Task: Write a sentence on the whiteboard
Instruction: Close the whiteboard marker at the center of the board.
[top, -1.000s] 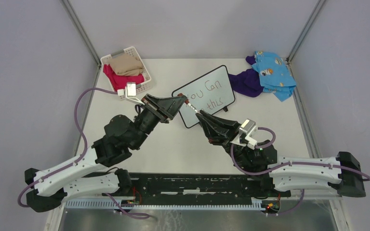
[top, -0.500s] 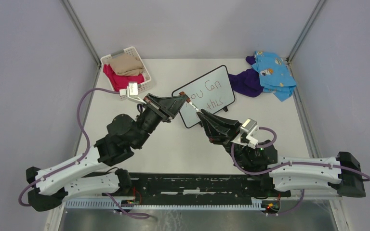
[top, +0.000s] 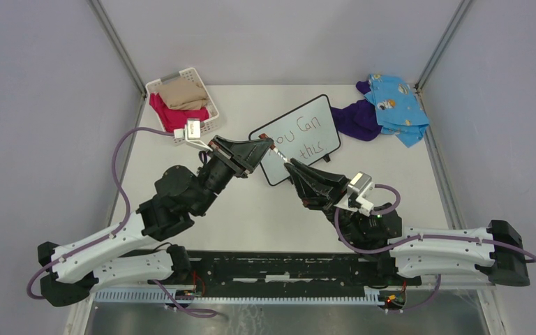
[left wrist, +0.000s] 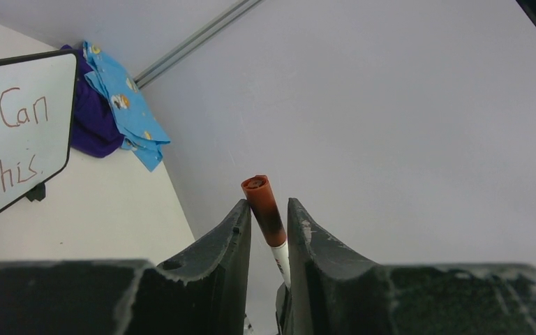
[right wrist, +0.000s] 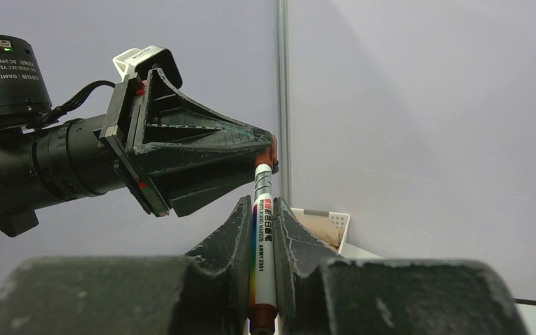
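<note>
The whiteboard (top: 323,112) stands propped up at the counter's (top: 251,209) far middle, its long axis running near-left to far-right. The sentence (top: 300,132) on it reads "you Can this". Above its near-left corner, the right end effector (right wrist: 262,204) clamps a marker (right wrist: 263,183). The left end effector (left wrist: 267,202) stands narrow around the brown cap (left wrist: 262,199); I cannot tell whether it grips. A white basket (top: 211,106) at far left holds tan (top: 181,91) and red cloths (top: 171,113).

White whiteboard (top: 319,110), brownish-red sentence (top: 309,126)
</note>
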You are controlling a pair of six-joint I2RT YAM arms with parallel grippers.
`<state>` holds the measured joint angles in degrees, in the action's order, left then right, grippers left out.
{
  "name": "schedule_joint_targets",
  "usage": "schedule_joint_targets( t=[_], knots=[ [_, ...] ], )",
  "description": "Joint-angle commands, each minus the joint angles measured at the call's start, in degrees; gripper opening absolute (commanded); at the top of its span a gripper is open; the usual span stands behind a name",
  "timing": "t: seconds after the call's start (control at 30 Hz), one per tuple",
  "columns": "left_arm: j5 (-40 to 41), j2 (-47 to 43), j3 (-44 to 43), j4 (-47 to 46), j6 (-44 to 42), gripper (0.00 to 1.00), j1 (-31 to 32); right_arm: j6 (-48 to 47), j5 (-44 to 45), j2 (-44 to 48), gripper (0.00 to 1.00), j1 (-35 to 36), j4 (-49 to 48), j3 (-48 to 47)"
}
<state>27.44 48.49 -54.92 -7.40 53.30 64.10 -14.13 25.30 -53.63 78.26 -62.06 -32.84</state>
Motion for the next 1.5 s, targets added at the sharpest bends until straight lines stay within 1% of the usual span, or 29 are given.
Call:
schedule_joint_targets(
  t=[0.0,0.13,0.2,0.27,0.3,0.7,0.9,1.2,1.47],
  knots=[
    [-0.1,-0.7,-0.1,-3.6,0.2,0.3,0.0,0.8,-1.7,0.2,0.0,0.1,-0.7,-0.3],
    [-1.1,-0.5,0.4,-4.4,0.4,0.2,0.0,0.8,-1.2,0.3,0.0,0.1,-0.8,-0.3],
    [-1.7,-0.3,0.7,-4.8,0.7,0.14,0.1,0.8,-0.9,0.3,0.0,0.1,-0.8,-0.3],
    [-2.3,0.0,1.1,-5.1,1.1,0.04,0.0,0.7,-0.4,0.3,0.0,0.0,-0.9,-0.3],
    [-2.6,0.1,1.3,-5.2,1.4,0.02,0.0,0.7,-0.2,0.3,0.0,0.1,-1.0,-0.4],
    [-9.9,4.3,4.8,-9.9,6.9,0.02,0.1,-1.3,2.4,-1.3,0.0,0.1,-2.7,-1.8],
    [-11.4,5.2,5.4,-11.4,7.7,0.02,0.7,-2.4,3.3,-2.3,0.0,0.0,-3.4,-2.3],
    [-10.3,6.2,5.9,-12.1,7.1,0.02,3.1,-3.0,5.0,-4.0,0.0,-0.9,-5.1,-3.1],
    [-7.8,7.5,6.2,-12.8,5.9,0.02,7.3,-3.1,6.4,-5.3,0.0,-2.1,-6.2,-4.0]
  ],
)
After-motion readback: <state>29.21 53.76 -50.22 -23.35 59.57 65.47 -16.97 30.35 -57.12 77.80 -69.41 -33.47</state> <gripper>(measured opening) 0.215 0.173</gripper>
